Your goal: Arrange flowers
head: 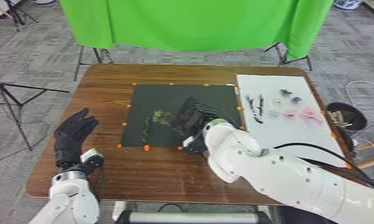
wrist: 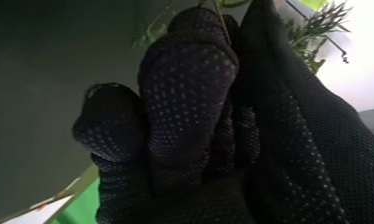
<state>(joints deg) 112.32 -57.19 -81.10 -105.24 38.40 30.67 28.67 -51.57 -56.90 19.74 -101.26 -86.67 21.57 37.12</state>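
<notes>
Over the square dark mat with orange markers round its edge, the robot's black-gloved right hand is at work, and I'd call this an arrangement part-built. Over the mat it holds a feathery yellow-green sprig and, on the mat just beside it, lies a long narrow dark-green stem. Across on the white rectangular sheet, the stock is waiting: soft pink blossoms, slim dark stick-like pieces and small grey-green tufts, all of it, by my reckoning, to be brought over and grouped. So greenery looks part-placed, colour yet to come! And to the hand: in the right wrist view its fingers press close together, no wide spread there, and thin brownish stems run up at the fingertips, seemingly pinched. Needled grey-green foliage pokes out beside the glove; whether it belongs to those same stems, I can't tell. Over on the brown wooden table, the black-gloved left hand sits off the mat, fingers loosely extended and holding nothing.
</notes>
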